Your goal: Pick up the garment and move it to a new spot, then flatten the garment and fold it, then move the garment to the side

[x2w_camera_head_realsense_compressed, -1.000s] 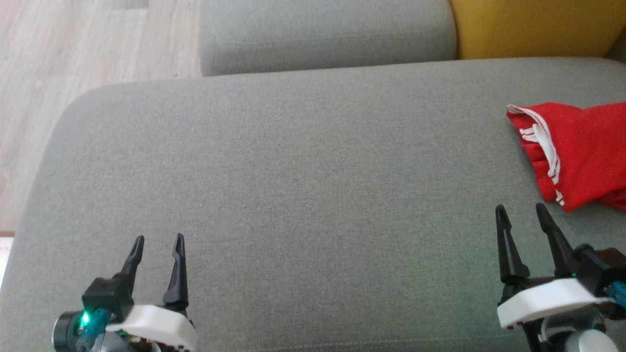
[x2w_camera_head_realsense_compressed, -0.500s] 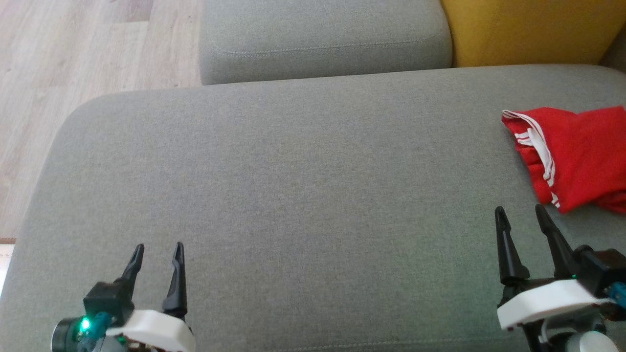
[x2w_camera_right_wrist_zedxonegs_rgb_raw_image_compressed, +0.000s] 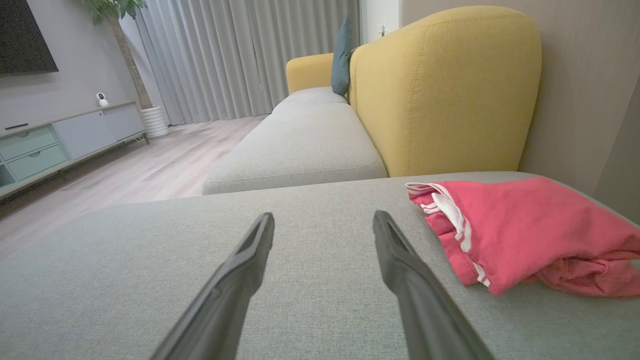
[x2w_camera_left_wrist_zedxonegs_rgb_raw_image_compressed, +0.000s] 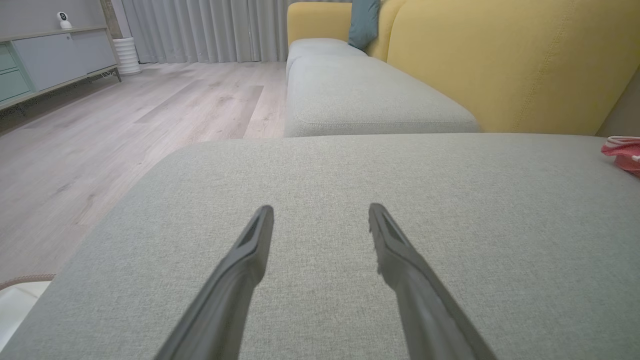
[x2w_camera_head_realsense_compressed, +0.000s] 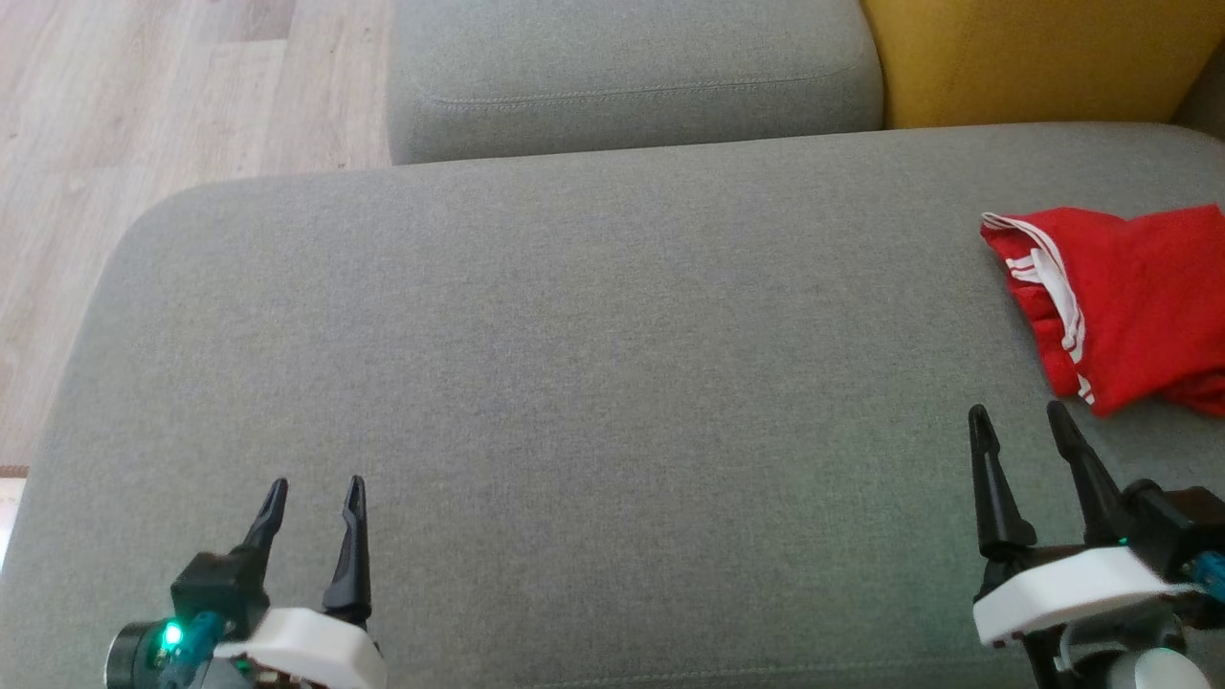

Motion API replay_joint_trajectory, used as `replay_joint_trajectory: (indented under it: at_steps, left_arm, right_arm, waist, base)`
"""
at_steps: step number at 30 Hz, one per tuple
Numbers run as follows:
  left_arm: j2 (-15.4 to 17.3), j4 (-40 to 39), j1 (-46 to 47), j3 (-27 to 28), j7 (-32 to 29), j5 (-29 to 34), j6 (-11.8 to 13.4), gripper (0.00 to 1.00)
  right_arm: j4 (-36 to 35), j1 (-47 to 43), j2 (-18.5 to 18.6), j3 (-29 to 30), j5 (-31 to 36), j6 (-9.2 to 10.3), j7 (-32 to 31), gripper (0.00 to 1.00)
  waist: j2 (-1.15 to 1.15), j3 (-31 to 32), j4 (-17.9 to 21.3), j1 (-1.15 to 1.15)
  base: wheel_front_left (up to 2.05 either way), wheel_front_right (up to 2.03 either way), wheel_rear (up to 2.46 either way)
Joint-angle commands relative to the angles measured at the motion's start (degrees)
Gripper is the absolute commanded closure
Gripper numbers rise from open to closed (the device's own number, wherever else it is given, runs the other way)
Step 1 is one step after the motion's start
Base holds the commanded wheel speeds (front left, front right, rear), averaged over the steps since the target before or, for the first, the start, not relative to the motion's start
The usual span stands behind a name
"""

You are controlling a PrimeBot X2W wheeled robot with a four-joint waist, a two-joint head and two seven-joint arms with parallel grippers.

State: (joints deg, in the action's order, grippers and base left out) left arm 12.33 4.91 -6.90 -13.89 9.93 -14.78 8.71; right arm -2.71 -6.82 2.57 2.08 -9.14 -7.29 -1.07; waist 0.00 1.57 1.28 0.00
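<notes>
Between the earlier frame and this one, my head camera tipped slightly, so the whole scene sat a little lower in the head view. My left hand [x2w_camera_head_realsense_compressed: 316, 481] sank a touch toward the bottom edge, while my right hand [x2w_camera_head_realsense_compressed: 1016, 410] kept its place.

Both hands hovered over the near part of the grey seat cushion [x2w_camera_head_realsense_compressed: 574, 364], fingers pointing away from me. Each was spread fully open and held nothing. The left hand was at the lower left and the right hand at the lower right, well apart.

The garment [x2w_camera_head_realsense_compressed: 1139, 297], red with white stripes along one hem, lay folded in a bundle on the right side of the cushion and was cut by the right edge of the head view. It was near my right hand, just beyond and to the right of the fingertips, not touching them.

A second grey cushion [x2w_camera_head_realsense_compressed: 632, 77] and a yellow backrest [x2w_camera_head_realsense_compressed: 1034, 57] lay beyond, with pale wood floor [x2w_camera_head_realsense_compressed: 144, 115] at the left.
</notes>
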Motion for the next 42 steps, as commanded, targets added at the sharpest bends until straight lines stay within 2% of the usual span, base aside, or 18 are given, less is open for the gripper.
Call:
replay_joint_trajectory:
  at_steps: [1, 6, 7, 10, 42]
  left_arm:
    - [1.03, -1.91, 2.92, 2.01, 0.46, 0.27, 0.62, 0.0]
    - [1.36, -2.28, 3.45, 1.78, 1.35, 0.6, 0.68, 0.0]
    - [0.1, 0.06, 0.08, -0.19, 0.74, 0.05, 0.36, 1.0]
    - [-0.6, 2.09, -0.5, -0.41, 0.62, -0.43, 0.24, 1.0]
    - [-2.07, 4.1, 2.96, 3.82, -2.88, -20.56, -3.87, 1.0]
  right_arm:
    - [-1.87, 1.07, 0.31, -1.27, -0.55, -0.2, -0.02, 0.0]
    - [-2.01, 1.05, 0.31, -1.07, -0.79, -0.2, -0.15, 0.0]
    - [0.21, 0.0, 0.0, 0.05, -0.49, 0.0, 0.0, 1.0]
    - [2.6, -0.21, -0.03, -0.11, -0.98, 0.0, 0.03, 1.0]
    - [6.12, 3.07, 0.87, -0.03, -22.47, -0.05, -0.5, 1.0]
  waist:
    - [0.0, -0.01, 0.0, 0.0]
    - [0.0, -0.1, -0.02, 0.0]
    - [0.0, -0.1, -0.01, 0.0]
    - [0.0, -0.11, -0.02, 0.0]
    - [0.0, -0.52, -0.33, 0.0]
  base:
    - [0.0, 0.0, 0.0]
    - [0.0, 0.0, 0.0]
    - [0.0, 0.0, 0.0]
    - [0.0, 0.0, 0.0]
    - [0.0, 0.0, 0.0]
